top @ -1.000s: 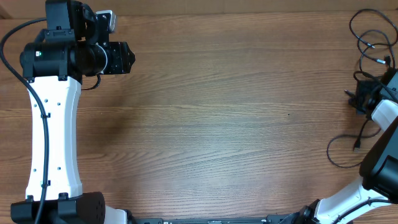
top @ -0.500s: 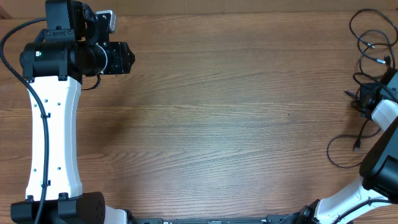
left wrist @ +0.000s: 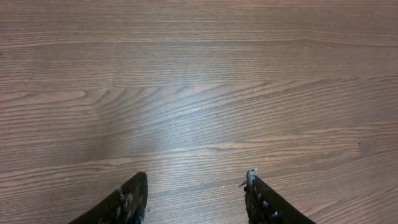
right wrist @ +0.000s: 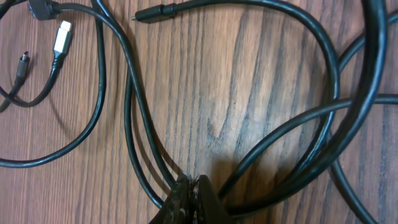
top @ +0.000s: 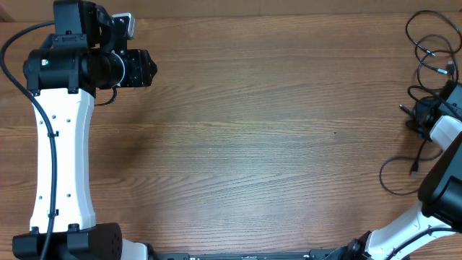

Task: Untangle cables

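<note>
Pinching shut at 6 o'clock in its wrist view, the right gripper [right wrist: 191, 191] clamps the cables [right wrist: 127, 118] where several strands converge. From there they fan toward 12 o'clock, crossing one another, and a silvery plug [right wrist: 62, 36] lies loose at 11 o'clock. Overhead, the bundle sprawls on the table [top: 253, 144] along its 3 o'clock edge, in loops from 2 to 4 o'clock. Well apart, at 10 o'clock, the left gripper [left wrist: 194, 185] hangs with fingers spread over bare wood.
</note>
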`<action>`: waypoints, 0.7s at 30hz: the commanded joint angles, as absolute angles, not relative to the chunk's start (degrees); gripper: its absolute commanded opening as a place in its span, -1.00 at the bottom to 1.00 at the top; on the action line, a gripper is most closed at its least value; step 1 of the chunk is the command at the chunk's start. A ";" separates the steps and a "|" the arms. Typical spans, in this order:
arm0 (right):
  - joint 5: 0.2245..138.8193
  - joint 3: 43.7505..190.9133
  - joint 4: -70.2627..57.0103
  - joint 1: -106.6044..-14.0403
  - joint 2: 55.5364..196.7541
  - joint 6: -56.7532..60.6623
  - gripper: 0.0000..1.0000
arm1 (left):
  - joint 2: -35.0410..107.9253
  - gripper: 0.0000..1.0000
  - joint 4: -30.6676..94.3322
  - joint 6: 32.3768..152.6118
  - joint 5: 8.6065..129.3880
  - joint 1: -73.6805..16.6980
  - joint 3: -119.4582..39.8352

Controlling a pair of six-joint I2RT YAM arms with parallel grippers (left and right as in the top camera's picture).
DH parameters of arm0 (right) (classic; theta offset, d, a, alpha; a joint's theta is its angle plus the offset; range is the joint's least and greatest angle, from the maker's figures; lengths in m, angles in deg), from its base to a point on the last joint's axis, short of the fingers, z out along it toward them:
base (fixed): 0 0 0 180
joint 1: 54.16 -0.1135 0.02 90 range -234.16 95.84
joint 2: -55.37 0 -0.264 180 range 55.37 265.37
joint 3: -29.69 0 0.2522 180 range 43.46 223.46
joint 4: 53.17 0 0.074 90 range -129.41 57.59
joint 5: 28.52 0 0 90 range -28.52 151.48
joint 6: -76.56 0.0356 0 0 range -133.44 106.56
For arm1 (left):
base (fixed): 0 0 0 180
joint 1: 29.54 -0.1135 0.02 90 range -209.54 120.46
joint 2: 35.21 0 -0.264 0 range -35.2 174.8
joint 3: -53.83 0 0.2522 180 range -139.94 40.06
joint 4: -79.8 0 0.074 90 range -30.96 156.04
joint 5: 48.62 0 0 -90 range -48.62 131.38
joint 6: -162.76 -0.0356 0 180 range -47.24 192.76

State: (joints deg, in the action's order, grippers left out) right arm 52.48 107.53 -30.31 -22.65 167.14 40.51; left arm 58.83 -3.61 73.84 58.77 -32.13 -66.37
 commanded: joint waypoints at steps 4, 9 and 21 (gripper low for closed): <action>51.00 108.75 -30.11 -22.48 169.50 38.74 -0.92 | 59.10 0.01 -3.85 72.53 58.88 -31.58 -66.26; 53.66 108.88 -30.33 -22.56 170.68 38.63 -0.92 | 59.07 0.02 -3.78 72.51 58.86 -31.37 -66.26; 70.76 120.93 -17.83 -24.95 146.22 18.19 0.89 | 59.07 0.03 -1.29 72.51 58.81 -31.39 -66.26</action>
